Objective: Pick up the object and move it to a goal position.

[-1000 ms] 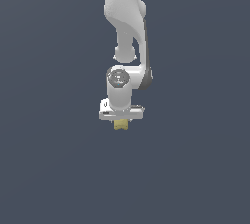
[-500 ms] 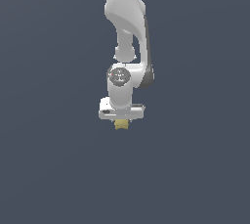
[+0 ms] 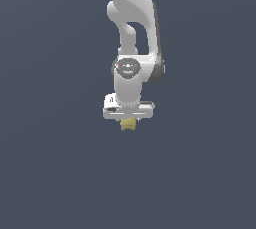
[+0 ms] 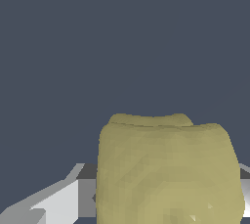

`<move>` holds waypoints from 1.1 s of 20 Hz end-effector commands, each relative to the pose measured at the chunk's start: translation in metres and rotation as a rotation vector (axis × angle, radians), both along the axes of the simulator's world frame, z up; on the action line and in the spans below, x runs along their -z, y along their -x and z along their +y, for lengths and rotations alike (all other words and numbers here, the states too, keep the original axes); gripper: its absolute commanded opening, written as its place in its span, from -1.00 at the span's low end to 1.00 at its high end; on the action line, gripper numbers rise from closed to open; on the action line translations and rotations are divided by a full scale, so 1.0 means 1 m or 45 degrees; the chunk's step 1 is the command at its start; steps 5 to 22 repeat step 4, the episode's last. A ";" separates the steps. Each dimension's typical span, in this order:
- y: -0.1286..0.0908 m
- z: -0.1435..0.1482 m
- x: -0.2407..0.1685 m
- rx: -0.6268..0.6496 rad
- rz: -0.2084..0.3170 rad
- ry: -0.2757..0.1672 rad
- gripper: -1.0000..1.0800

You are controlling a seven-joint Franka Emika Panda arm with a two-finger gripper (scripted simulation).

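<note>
Ext. view: white Panda arm (image 3: 131,18) comes down from the top edge, wrist pointing straight down, against a plain dark slate-blue backdrop. The gripper (image 3: 128,123) sits at the arm's low end; its wide white body spans well beyond the object (image 3: 128,125) on both sides. The object pokes out just under the middle of that body: a small pale yellow-tan lump, blocky, roughly squarish, w/ a shallow notch cut into its lower edge so the two lower corners read as short stubs. Much narrower than the gripper body. Only its lower part shows; upper part is hidden up in the gripper. Fingers themselves too small to make out here.

Wrist view: object (image 4: 168,169) fills the near field, very close to the cam. Colour is a dull olive-yellow, matte, faceted like a low-poly mesh, w/ soft rounded corners. The far edge has a raised, narrower step across its middle and a slight dip where that step meets the shoulder on one side. A few tiny bright flecks show near the frame edge. Grey-white gripper parts (image 4: 58,201) show flush against both flanks of the lump, w/ no gap visible.

Gripper state: clamped on the object, contact on two opposite sides. Object is held beneath the gripper; whether any surface lies below it, can't tell.
</note>
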State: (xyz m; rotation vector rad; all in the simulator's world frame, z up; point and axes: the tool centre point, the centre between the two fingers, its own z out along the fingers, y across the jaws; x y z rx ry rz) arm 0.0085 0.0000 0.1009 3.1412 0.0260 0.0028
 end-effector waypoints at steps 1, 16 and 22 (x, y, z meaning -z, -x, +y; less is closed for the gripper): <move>-0.002 0.002 -0.007 0.001 0.002 0.000 -1.00; -0.002 0.003 -0.009 0.000 0.002 0.000 -1.00; -0.002 0.003 -0.009 0.000 0.002 0.000 -1.00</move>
